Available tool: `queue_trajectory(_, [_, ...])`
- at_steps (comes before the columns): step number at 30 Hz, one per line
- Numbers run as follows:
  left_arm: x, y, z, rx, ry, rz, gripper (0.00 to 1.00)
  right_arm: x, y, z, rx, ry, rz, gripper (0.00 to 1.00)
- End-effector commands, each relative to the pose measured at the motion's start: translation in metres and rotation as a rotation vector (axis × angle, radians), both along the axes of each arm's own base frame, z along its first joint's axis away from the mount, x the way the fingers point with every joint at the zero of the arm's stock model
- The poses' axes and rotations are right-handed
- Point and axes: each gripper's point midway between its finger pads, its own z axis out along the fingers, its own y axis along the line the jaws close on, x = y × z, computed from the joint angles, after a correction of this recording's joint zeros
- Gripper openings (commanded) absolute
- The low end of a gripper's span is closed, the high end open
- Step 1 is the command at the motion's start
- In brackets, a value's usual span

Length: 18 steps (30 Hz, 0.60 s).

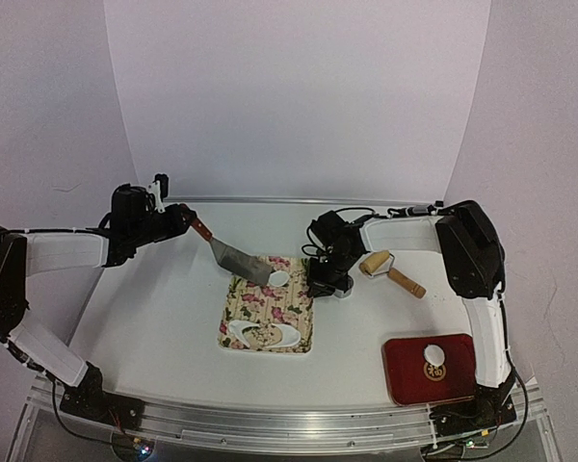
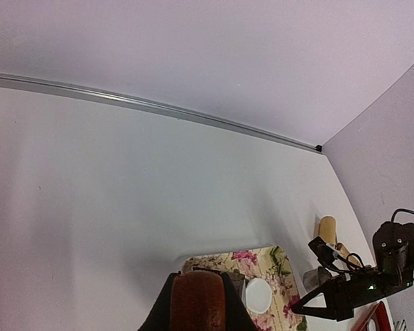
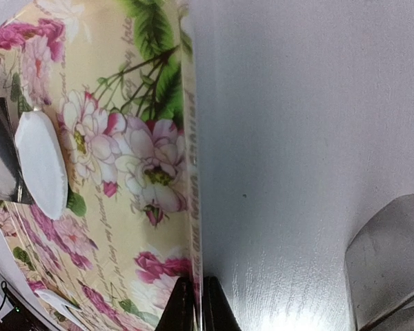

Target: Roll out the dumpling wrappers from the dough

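A round white dumpling wrapper (image 1: 278, 278) (image 2: 259, 294) (image 3: 41, 165) lies on the far part of the floral board (image 1: 294, 303) (image 3: 124, 103), at the tip of a metal spatula blade (image 1: 241, 260) (image 3: 0, 152). My left gripper (image 1: 186, 224) (image 2: 196, 286) is shut on the spatula's red-brown handle (image 2: 196, 303). My right gripper (image 1: 318, 285) (image 3: 198, 286) is shut on the board's right edge. The larger dough sheet (image 1: 265, 335), with holes cut in it, lies on the board's near end. Another wrapper (image 1: 433, 356) sits on the red tray (image 1: 405, 380).
A metal ring cutter (image 1: 344, 290) (image 3: 393, 262) stands on the table just right of my right gripper. A wooden rolling pin (image 1: 390, 270) (image 2: 327, 229) lies beyond it to the right. The red tray is at the near right, by the right arm's base.
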Motion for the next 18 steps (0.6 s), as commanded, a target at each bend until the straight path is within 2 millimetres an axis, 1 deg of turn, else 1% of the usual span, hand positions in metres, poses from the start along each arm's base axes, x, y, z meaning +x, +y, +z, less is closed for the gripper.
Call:
queue_trajectory(1, [0.002,-0.002,-0.016,0.041,0.005,0.008,0.00,-0.010,-0.011,-0.020,-0.063,0.055,-0.003,0.03])
queue_trajectory(7, [0.002,-0.015,-0.025,0.029,0.027,-0.024,0.00,-0.011,-0.011,-0.021,-0.063,0.061,-0.003,0.00])
queue_trajectory(10, [0.004,-0.018,-0.024,0.024,0.030,-0.018,0.00,-0.012,-0.011,-0.023,-0.063,0.068,-0.001,0.00])
queue_trajectory(11, [0.005,-0.016,-0.019,0.027,0.026,-0.004,0.00,-0.012,-0.011,-0.023,-0.064,0.069,-0.001,0.00])
queue_trajectory(15, [0.009,-0.001,0.013,0.049,-0.007,0.083,0.00,-0.012,-0.014,-0.022,-0.067,0.066,-0.004,0.00])
queue_trajectory(18, [0.011,0.008,0.026,0.063,0.012,0.122,0.00,-0.010,-0.015,-0.021,-0.067,0.063,-0.004,0.00])
